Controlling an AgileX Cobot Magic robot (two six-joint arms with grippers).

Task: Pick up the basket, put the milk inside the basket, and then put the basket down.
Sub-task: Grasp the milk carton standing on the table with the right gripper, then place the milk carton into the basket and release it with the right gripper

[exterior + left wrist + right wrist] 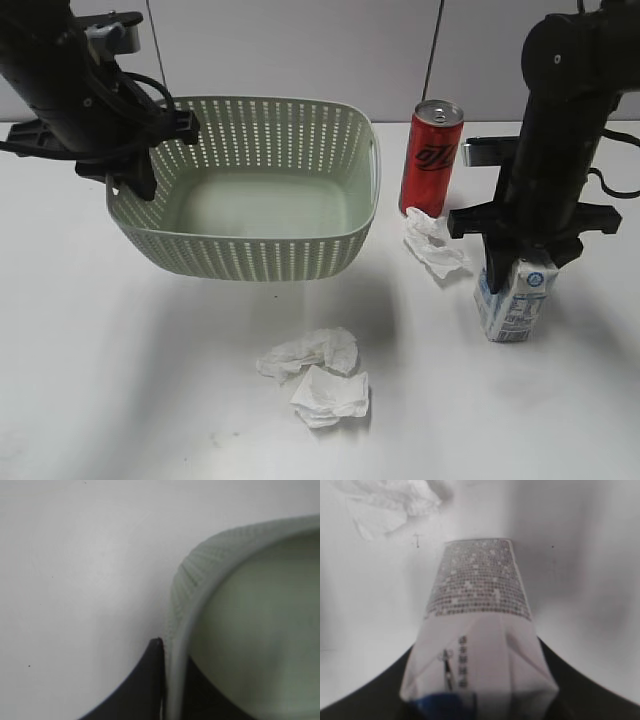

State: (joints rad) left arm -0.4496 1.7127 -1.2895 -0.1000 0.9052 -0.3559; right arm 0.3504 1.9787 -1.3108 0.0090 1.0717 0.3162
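Gripping milk carton (516,300) near top with right gripper (518,262); light, thin-walled, crushable, so squeeze gently. Left gripper (135,180) clamped on basket (262,190) rim, stiff, light.

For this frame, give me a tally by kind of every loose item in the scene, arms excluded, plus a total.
Pale sage-green perforated plastic basket: 1
Small white and blue milk carton: 1
Tall red soda can: 1
Crumpled white paper tissues: 3, one beside the can, two in front of the basket
Total: 6
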